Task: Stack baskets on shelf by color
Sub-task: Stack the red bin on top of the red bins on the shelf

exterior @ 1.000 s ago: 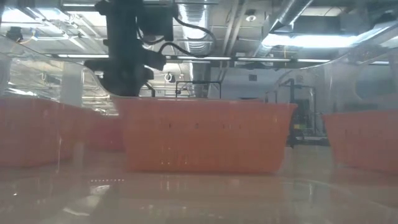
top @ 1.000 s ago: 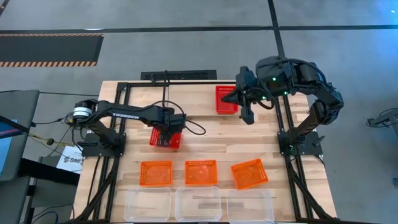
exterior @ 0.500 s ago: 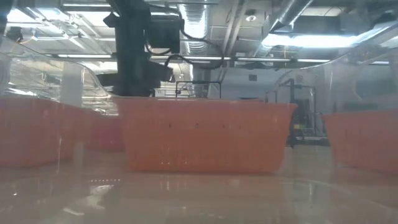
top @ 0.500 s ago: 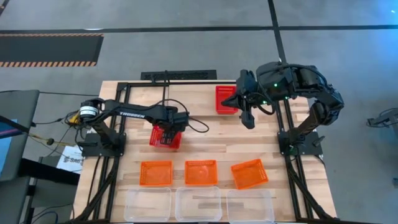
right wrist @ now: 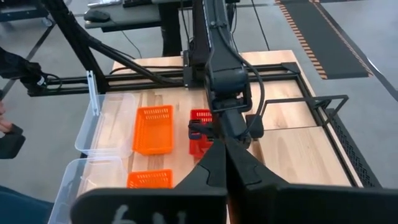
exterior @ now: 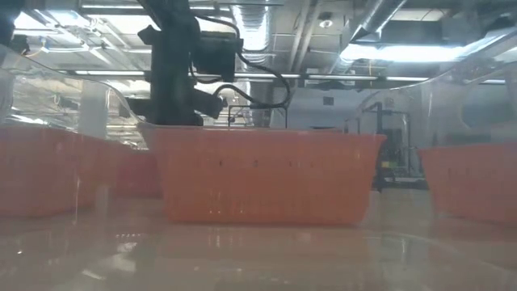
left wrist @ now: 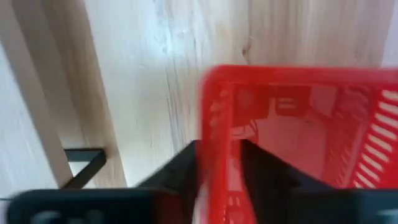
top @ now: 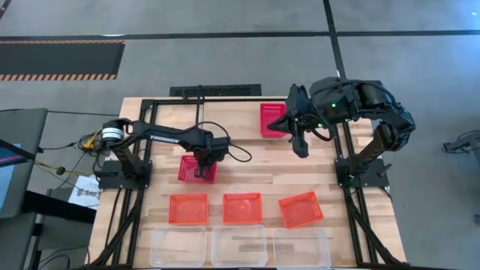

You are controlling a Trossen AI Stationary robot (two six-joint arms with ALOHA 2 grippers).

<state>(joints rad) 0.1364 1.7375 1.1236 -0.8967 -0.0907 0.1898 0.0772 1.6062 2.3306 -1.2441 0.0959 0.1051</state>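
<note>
High view: the left gripper [top: 201, 156] is standing over a red basket [top: 196, 169] lying left of the tabletop's [top: 247, 169] centre, at about ten o'clock. A second red basket [top: 271, 120] is lying at twelve o'clock beside the right gripper [top: 298, 142], which is hanging with its jaws pressed together. Three orange baskets [top: 243, 208] are lining up at six o'clock, three clear baskets [top: 238, 245] at the near edge.

Low view: an orange basket [exterior: 262, 175], mesh-sided with a flared rim, is filling the foreground while the left arm [exterior: 174, 61] is dropping in behind it.

Left wrist view: the jaws are straddling the red basket's [left wrist: 298, 137] end wall, one finger [left wrist: 180, 171] outside, the other inside, apparently pinching it. The thin wall should be seated deep before lifting, so the basket is hanging level.

Right wrist view: the shut jaws are pointing across the tabletop toward the left arm and its red basket [right wrist: 200, 130].
</note>
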